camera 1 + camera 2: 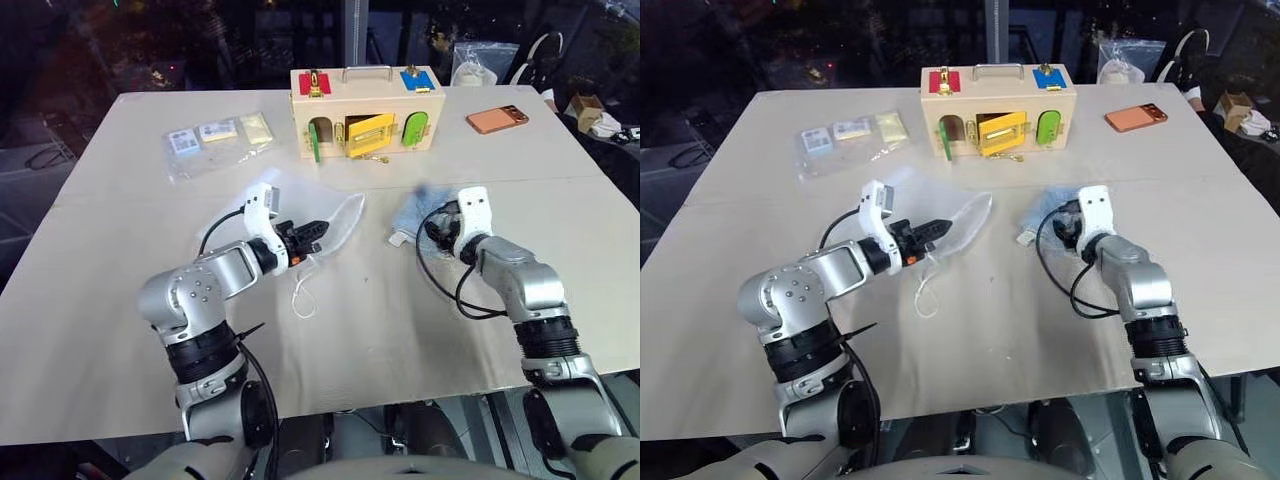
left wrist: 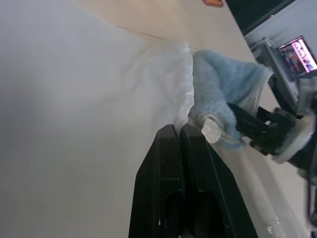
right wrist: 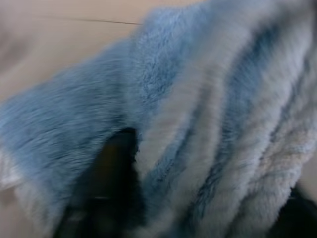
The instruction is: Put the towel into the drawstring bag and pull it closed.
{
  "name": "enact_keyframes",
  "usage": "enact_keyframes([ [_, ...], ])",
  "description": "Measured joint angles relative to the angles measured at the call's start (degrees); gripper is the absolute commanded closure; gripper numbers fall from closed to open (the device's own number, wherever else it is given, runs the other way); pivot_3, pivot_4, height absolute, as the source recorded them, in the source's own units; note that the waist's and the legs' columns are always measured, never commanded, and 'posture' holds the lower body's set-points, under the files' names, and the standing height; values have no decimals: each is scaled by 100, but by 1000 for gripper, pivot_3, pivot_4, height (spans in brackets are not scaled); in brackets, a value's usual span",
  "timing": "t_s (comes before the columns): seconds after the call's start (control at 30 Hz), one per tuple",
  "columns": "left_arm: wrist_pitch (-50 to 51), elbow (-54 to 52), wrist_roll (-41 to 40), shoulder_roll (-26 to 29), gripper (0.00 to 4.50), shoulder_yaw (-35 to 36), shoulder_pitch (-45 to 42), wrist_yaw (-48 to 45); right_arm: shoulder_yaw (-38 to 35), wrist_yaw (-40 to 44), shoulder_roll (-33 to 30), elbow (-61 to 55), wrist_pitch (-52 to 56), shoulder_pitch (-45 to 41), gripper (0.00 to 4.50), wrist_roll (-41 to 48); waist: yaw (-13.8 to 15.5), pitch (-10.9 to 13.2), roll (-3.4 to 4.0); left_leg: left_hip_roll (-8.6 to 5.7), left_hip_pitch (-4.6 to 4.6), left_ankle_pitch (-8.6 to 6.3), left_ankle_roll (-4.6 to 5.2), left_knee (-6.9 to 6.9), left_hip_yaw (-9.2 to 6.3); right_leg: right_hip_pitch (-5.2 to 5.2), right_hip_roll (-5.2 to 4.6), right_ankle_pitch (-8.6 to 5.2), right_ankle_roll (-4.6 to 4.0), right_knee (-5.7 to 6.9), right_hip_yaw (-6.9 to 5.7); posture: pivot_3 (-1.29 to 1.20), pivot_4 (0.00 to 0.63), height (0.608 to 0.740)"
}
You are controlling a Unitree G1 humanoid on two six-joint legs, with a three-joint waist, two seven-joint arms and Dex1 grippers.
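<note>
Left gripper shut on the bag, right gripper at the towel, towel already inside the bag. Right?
Not quite. The towel is not inside the bag; it lies on the table beside it, as the left eye view shows. The left gripper is shut on the bag, and the right gripper is at the towel.

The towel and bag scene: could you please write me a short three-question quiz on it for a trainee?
1. True or false: the towel is already inside the bag.
2. Which hand holds the bag? A) left gripper B) right gripper C) neither
3. Fill in: behind the bag and towel stands a wooden ____ with coloured doors.

Key:
1. False. The towel lies on the table, beside the bag, with the right fingers pushed into its pile.
2. A. The left fingers are shut on the bag's fabric.
3. Box.
</note>
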Motion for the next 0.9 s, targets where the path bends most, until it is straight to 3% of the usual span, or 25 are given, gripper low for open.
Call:
enact_keyframes([
  [0.1, 0, 4, -100, -53, 4500, 57, -1, 106, 267, 231, -166, -116, -806, 262, 4376, -331, 26, -1, 0, 0, 18, -1, 0, -7, -2, 17, -2, -1, 0, -5, 0, 0, 150, 740],
  [0.13, 0, 10, -136, -77, 4500, 87, -5, 133, 203, 323, -157, -197, -937, 364, 4470, -285, 31, -1, 0, 0, 17, 0, -2, -7, -2, 17, -3, -1, 0, -5, 1, 0, 150, 740],
  [0.2, 2, 33, -206, -132, 4500, 204, -15, 197, -43, 688, -32, -576, -991, 674, 4470, 143, 36, 2, 0, 2, 10, 14, -26, -9, -7, 15, -3, 0, 0, -8, 11, 0, 150, 740],
  [0.27, 18, 86, -285, -181, 4500, 255, -71, 254, -400, 1169, 385, -1221, -771, 1043, 4470, 1167, 22, 10, 6, 4, -3, 17, -31, -13, -5, -2, -1, 0, 1, -7, 19, 0, 150, 740],
  [0.37, 23, 106, -385, -173, 4500, 115, -105, 260, -545, 1511, 708, -2097, -189, 1078, 4470, 2326, 19, 13, 10, 4, -5, 16, -31, -16, -6, -7, 0, 0, 0, -6, 19, 0, 150, 740],
  [0.43, 3, 146, -405, -164, 4500, 79, -105, 251, -514, 1526, 830, -2291, 40, 1036, 4470, 2576, 27, 13, 10, 4, -4, 9, -19, -17, -7, -7, -1, 0, -1, -6, 16, 0, 150, 740],
  [0.63, -4, 218, -765, -318, 4500, 112, -151, 237, 256, 1157, 1095, -1303, 226, 560, 4470, 1883, 37, 13, 10, 0, -11, 5, -11, -16, -4, -15, -5, 1, -7, -6, 19, 0, 150, 740],
  [0.73, 35, 95, -1048, -322, 4500, 211, -154, 231, 507, 1117, 1033, -792, 165, 458, 4470, 1452, 41, 13, 10, 0, -62, 20, -34, -10, -10, -55, -4, 2, -5, -8, 14, 0, 150, 740],
  [0.9, 101, -162, -1418, -488, 4500, 310, -135, 408, 995, 1281, 871, -465, -499, 258, 4470, 726, 24, 10, 10, -1, -65, 20, -35, -8, -11, -55, -3, 3, -3, -11, 13, 0, 150, 740],
])
